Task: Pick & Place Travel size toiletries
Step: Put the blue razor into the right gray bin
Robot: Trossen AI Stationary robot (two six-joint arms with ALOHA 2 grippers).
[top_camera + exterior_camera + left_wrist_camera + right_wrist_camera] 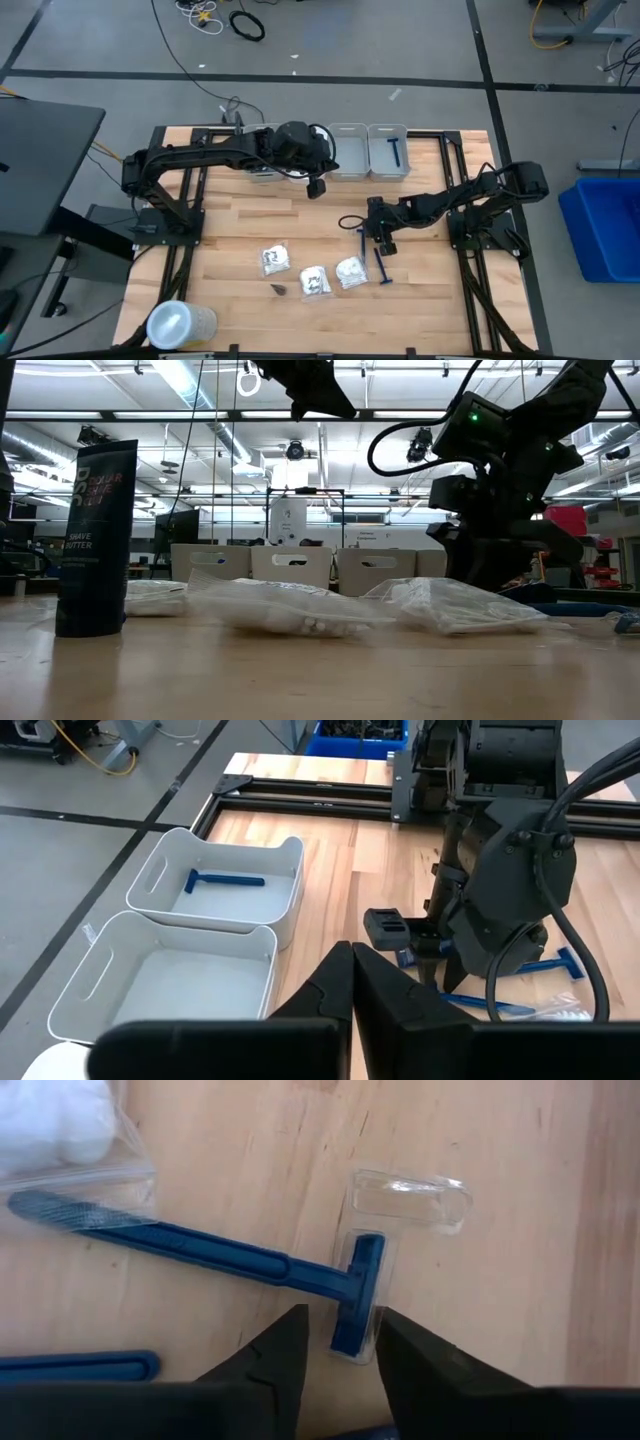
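Note:
A blue razor [210, 1255] lies flat on the wooden table, its head [358, 1302] in a clear cover. My right gripper [343, 1330] points steeply down over it, open, with one fingertip on either side of the head's end. A second blue razor [383, 268] lies next to it. Three white crinkly packets [314, 281] and a small dark item [279, 289] lie toward the near edge. My left gripper [350, 965] is shut and empty, held high near the bins at the table's far edge. My right gripper comes from above at a slant, its fingers straddling the end of the razor's head [352, 1342]. One fingertip [392, 1330] stands right against the clear cover; I cannot tell whether it touches. The other is clearly apart. The razor lies flat on the table.
Four white bins stand at the far edge; one [225, 885] holds a blue razor [225, 880], the one beside it shows only its bare floor. A loose clear cap [410, 1192] lies beside the razor's head. A dark tube [95, 540] stands near the white packets.

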